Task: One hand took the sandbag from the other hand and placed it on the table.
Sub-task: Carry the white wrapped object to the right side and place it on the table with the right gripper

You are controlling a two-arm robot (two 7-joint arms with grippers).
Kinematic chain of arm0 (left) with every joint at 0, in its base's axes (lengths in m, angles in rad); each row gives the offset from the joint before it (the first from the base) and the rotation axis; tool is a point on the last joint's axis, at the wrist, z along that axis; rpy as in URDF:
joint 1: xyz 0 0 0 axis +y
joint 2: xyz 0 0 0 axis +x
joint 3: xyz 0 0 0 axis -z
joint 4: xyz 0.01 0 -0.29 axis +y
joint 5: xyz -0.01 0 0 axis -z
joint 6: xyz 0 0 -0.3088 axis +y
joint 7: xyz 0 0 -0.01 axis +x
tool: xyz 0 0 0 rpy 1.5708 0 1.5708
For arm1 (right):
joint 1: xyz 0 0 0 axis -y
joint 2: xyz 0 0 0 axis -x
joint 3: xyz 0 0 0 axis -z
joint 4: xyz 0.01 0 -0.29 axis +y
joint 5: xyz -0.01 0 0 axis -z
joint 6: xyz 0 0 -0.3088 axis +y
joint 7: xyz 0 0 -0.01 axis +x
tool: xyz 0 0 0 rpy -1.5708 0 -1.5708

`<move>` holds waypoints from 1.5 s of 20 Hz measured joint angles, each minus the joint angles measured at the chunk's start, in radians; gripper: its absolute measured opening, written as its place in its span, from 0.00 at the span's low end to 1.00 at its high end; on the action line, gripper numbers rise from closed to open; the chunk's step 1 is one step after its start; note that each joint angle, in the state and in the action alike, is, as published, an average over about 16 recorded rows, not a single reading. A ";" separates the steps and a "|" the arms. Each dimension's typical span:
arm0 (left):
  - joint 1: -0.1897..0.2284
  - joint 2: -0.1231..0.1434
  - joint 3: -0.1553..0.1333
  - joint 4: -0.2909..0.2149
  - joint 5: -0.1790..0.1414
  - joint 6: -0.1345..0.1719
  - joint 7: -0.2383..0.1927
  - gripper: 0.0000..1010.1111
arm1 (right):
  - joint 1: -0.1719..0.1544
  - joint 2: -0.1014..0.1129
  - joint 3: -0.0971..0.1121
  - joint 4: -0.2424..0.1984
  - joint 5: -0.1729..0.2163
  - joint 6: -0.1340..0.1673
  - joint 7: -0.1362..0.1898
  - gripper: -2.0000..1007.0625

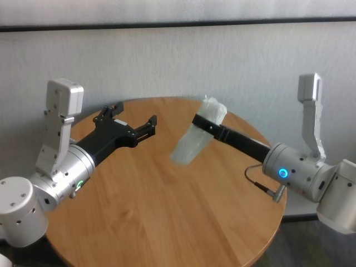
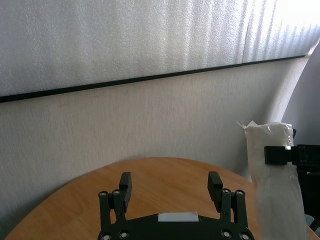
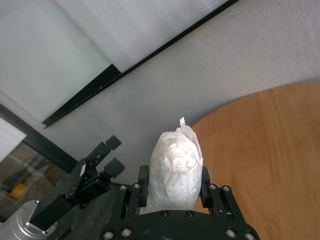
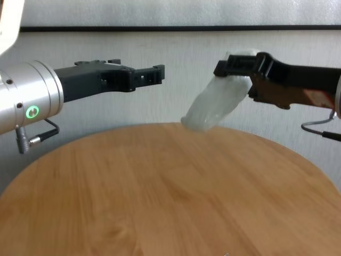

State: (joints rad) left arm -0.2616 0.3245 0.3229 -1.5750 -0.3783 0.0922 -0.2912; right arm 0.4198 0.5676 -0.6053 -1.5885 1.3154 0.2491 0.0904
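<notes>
Head view, left gripper (image 1: 136,125): green-ringed wrist, jaws spread wide and empty, poised above the table (image 1: 167,222), apart from the bag.
Sandbag (image 1: 197,139): white crinkled pouch in mid-air between the arms, its free end hanging down towards the tabletop.
Right gripper (image 1: 204,123): blue-ringed wrist, clamped across the pouch near its upper end.
Handling: looks soft and saggy, with loose filling likely to shift; best gripped across the narrow middle, squarely.
</notes>
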 joint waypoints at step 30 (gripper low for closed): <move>-0.001 -0.001 0.001 0.002 -0.002 -0.005 -0.001 0.99 | 0.030 0.001 -0.034 0.055 -0.152 0.026 -0.098 0.56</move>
State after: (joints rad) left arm -0.2630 0.3238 0.3241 -1.5733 -0.3803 0.0875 -0.2922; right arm 0.4497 0.5686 -0.6394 -1.5340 1.1632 0.2752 -0.0077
